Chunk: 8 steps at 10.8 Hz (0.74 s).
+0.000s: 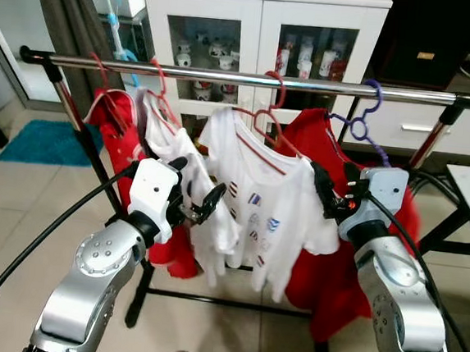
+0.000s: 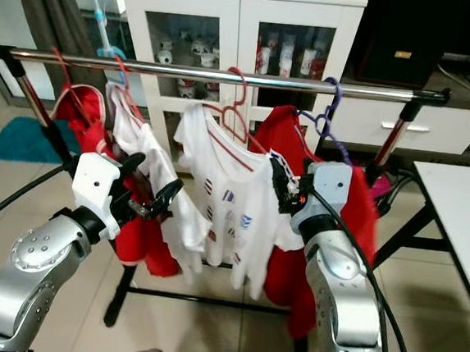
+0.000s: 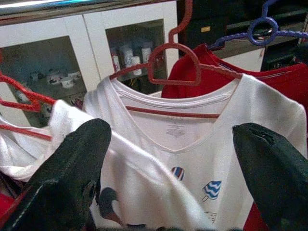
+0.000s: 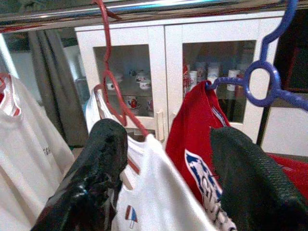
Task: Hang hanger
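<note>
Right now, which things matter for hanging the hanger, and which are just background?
Job: rail; red hanger carrying the white T-shirt; left gripper; right gripper.
Background: purple hanger, red shirt, cabinet, teal mat.

Before me a chrome rail [image 1: 252, 79] runs level across its black stand, in front of the white cabinet [image 1: 264, 30], and everything here hangs from it. Toward the rail's left end a red garment [image 1: 112, 124] hangs on a red hanger, just beside it a white shirt [image 1: 167, 149] on another red hanger; at the rail's middle a white printed T-shirt [image 1: 253, 202] hangs on a red hanger [image 1: 270, 105]. Toward the rail's right end a red shirt [image 1: 328, 151] hangs on a purple hanger [image 1: 359, 121], partly behind the T-shirt.
</note>
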### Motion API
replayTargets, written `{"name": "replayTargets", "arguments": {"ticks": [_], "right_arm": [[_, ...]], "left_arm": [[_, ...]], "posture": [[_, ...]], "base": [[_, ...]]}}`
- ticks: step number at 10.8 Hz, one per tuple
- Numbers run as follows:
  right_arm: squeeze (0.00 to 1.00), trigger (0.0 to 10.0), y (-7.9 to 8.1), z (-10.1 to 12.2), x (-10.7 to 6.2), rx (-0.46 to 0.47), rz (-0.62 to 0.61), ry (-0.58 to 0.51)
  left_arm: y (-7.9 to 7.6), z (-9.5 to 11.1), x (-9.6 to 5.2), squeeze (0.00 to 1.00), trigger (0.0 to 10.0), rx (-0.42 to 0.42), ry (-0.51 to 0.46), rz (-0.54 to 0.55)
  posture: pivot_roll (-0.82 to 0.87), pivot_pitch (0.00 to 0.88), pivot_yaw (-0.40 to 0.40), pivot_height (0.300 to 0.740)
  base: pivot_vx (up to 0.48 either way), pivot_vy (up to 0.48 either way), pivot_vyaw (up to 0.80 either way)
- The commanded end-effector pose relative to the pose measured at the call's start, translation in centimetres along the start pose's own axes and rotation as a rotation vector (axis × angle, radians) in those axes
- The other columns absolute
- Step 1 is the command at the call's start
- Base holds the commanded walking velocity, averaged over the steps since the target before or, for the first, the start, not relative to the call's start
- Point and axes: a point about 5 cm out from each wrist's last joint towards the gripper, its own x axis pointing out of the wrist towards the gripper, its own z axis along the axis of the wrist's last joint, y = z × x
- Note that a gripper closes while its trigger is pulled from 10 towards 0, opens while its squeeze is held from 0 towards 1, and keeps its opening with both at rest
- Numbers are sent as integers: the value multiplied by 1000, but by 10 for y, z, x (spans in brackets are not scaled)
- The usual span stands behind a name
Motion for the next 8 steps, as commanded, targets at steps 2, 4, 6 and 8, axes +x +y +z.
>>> {"name": "replayTargets", "arguments": {"ticks": [2, 4, 6, 8], "right_arm": [[1000, 10000, 17, 11, 2, -8, 49, -19], [1000, 10000, 16, 10, -1, -39, 25, 4], [1000, 10000, 9, 6, -2, -16, -33, 9], [1000, 10000, 0, 3, -6, 47, -100, 29]], "left_arm": [[12, 1, 3, 0, 10000, 11, 13, 51], [14, 5, 6, 0, 10000, 11, 2, 52], [17, 2, 5, 0, 10000, 8, 8, 71], [14, 1, 6, 0, 10000, -6, 12, 58]], "posture": [[-27, 0, 95, 740], [-29, 0, 93, 740], [-33, 0, 103, 740], [-43, 0, 108, 740]], "base": [[0, 416, 0], [0, 412, 0], [0, 411, 0], [0, 399, 0]]}}
